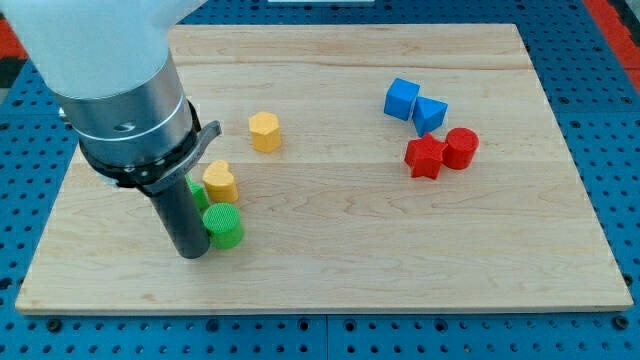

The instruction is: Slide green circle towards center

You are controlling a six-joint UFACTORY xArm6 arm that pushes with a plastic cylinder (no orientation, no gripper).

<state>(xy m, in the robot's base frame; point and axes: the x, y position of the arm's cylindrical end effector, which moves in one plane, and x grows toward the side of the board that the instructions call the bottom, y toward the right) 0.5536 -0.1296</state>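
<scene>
Camera view: my tip [190,252] is set on the board [330,270], touching the left side of the green circle [224,227]; no claw is fitted, nothing is held. A second green block [197,193] is half hidden behind the rod; a yellow block [219,181] lies just above. A steady rightward push is advised. Open board lies toward centre; the bottom edge is near.

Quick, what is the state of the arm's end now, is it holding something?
My tip: no gripper, holds nothing; it stands against the view's left side of the green circle.
</scene>
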